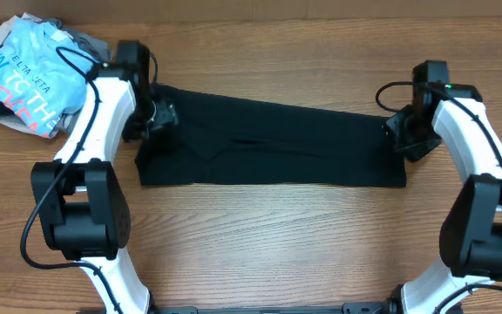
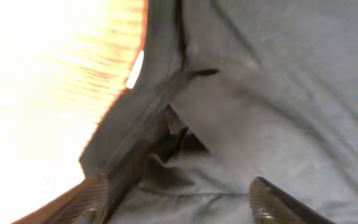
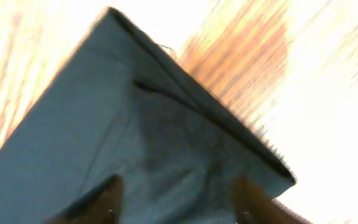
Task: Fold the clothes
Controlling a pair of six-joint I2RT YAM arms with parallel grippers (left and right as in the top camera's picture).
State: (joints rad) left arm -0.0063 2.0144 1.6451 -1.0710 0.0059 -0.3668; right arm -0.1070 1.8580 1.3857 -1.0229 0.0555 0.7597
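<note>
The clothes [image 1: 268, 144], a black T-shirt, lie folded into a long flat band across the middle of the table. My left gripper [image 1: 159, 118] hangs over the band's left end. In the left wrist view its jaws stand wide apart [image 2: 179, 205], with creased fabric [image 2: 260, 93] lying loose below them. My right gripper [image 1: 399, 131] is over the band's right end. In the right wrist view it [image 3: 179, 202] is open, both fingertips over the cloth, which rests flat on the wood.
A light blue T-shirt [image 1: 29, 74] with lettering lies crumpled on grey garments [image 1: 85, 44] at the back left corner. Bare wooden table [image 1: 268, 235] stretches in front of the black band.
</note>
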